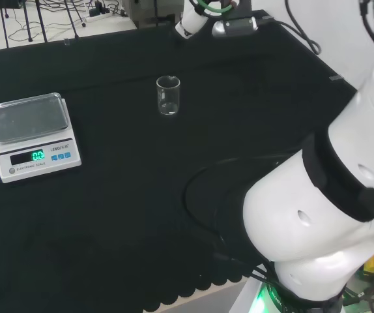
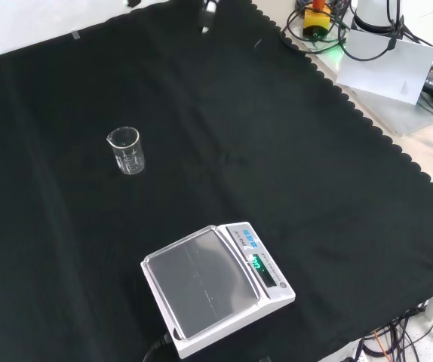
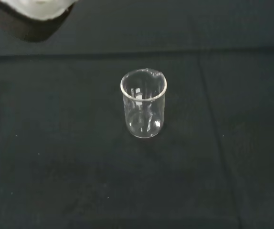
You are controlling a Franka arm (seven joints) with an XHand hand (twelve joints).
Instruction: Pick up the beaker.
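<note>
The arm's white links fill the right of the head view, and a blurred white part of the hand shows in the wrist view, well apart from the beaker; whether its fingers are open or closed I cannot tell. One clear glass beaker stands upright and empty on the black cloth. One electronic scale stands well apart from it, its pan bare.
</note>
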